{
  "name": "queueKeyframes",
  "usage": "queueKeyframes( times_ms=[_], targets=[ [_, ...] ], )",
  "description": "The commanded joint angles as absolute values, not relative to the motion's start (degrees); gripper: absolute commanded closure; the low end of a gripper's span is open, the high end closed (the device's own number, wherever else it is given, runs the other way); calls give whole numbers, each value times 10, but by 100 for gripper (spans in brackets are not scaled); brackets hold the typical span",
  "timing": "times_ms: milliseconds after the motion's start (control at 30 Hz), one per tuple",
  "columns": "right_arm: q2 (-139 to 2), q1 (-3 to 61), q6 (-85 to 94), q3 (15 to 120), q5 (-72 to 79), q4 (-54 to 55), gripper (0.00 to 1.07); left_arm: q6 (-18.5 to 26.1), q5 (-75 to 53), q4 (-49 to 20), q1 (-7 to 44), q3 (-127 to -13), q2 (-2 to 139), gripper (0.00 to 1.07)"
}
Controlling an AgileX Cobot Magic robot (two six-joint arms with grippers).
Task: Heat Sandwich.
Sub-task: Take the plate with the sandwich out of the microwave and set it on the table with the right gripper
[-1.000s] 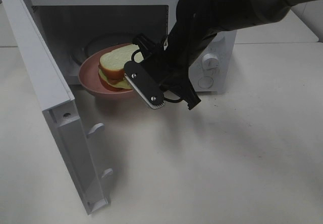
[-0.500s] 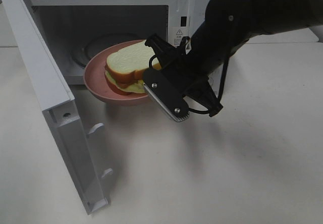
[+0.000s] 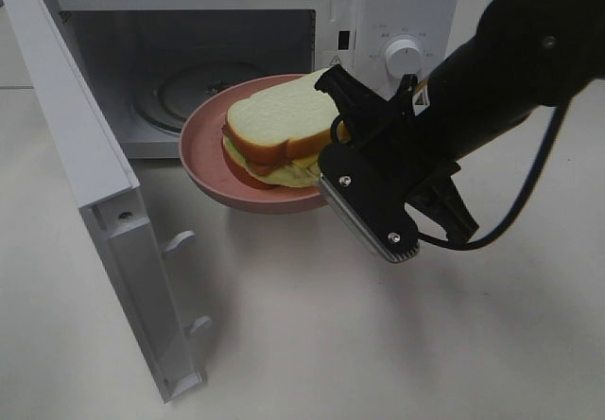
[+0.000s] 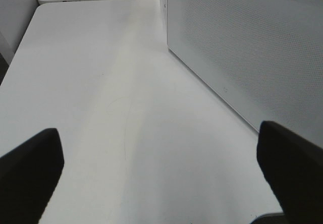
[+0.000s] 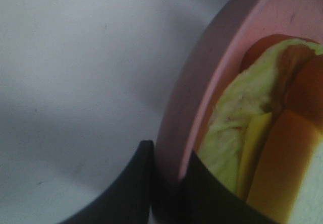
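The right gripper [image 3: 333,151] pinches the rim of one pink plate [image 3: 203,160], held off the table before the open microwave [image 3: 378,8]. One sandwich [image 3: 279,131] lies on that plate. The left gripper [image 4: 161,176] stands spread wide over the white table [image 3: 397,344].

Overhead view: bright, even, diffuse light from above; soft shadow on the table [image 3: 312,344] at 6 o'clock under the pink plate [image 3: 203,160]. Microwave [image 3: 397,4] cavity dim. Slight noise, no glare. Left wrist view: evenly lit, fingers [image 4: 30,168] blurred. Right wrist view: dim, close-range, wholly soft-focused.
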State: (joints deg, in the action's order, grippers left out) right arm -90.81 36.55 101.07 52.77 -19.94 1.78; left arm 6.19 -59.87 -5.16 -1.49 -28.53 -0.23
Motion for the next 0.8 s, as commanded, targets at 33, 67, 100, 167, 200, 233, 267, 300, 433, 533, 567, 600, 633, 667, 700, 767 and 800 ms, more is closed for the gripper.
queueKeyframes(
  times_ms=[33, 67, 100, 167, 200, 233, 267, 300, 433, 533, 567, 600, 633, 667, 700, 767, 800],
  targets=[
    [-869, 368, 1000, 506, -197, 22, 107, 60, -590, -54, -16, -284, -18, 7],
    [-851, 368, 1000, 491, -202, 22, 107, 60, -590, -54, -16, -284, -18, 7],
    [-851, 368, 1000, 491, -202, 22, 107, 60, -590, -54, -16, -284, -18, 7],
    [-834, 368, 996, 474, -203, 21, 107, 60, -590, -54, -16, -284, -18, 7],
    [-816, 368, 991, 455, -202, 20, 107, 60, -590, -54, -16, -284, -18, 7],
    [-807, 368, 988, 447, -202, 19, 107, 60, -590, -54, -16, -284, -18, 7],
    [-807, 368, 988, 447, -202, 19, 107, 60, -590, -54, -16, -284, -18, 7],
    [-798, 368, 987, 438, -202, 19, 107, 60, -590, -54, -16, -284, -18, 7],
    [-757, 368, 973, 405, -202, 19, 107, 60, -590, -54, -16, -284, -18, 7],
    [-726, 368, 964, 379, -202, 19, 107, 60, -590, -54, -16, -284, -18, 7],
    [-715, 368, 960, 371, -202, 18, 107, 60, -590, -54, -16, -284, -18, 7],
    [-703, 368, 955, 363, -203, 17, 107, 60, -590, -54, -16, -284, -18, 7],
    [-680, 368, 944, 350, -205, 14, 107, 60, -590, -54, -16, -284, -18, 7],
    [-671, 368, 938, 344, -207, 11, 107, 60, -590, -54, -16, -284, -18, 7],
    [-671, 368, 938, 344, -207, 11, 107, 60, -590, -54, -16, -284, -18, 7],
    [-640, 368, 912, 324, -221, -10, 107, 60, -590, -54, -16, -284, -18, 7],
    [-629, 368, 904, 318, -227, -17, 107, 60, -590, -54, -16, -284, -18, 7]
  ],
)
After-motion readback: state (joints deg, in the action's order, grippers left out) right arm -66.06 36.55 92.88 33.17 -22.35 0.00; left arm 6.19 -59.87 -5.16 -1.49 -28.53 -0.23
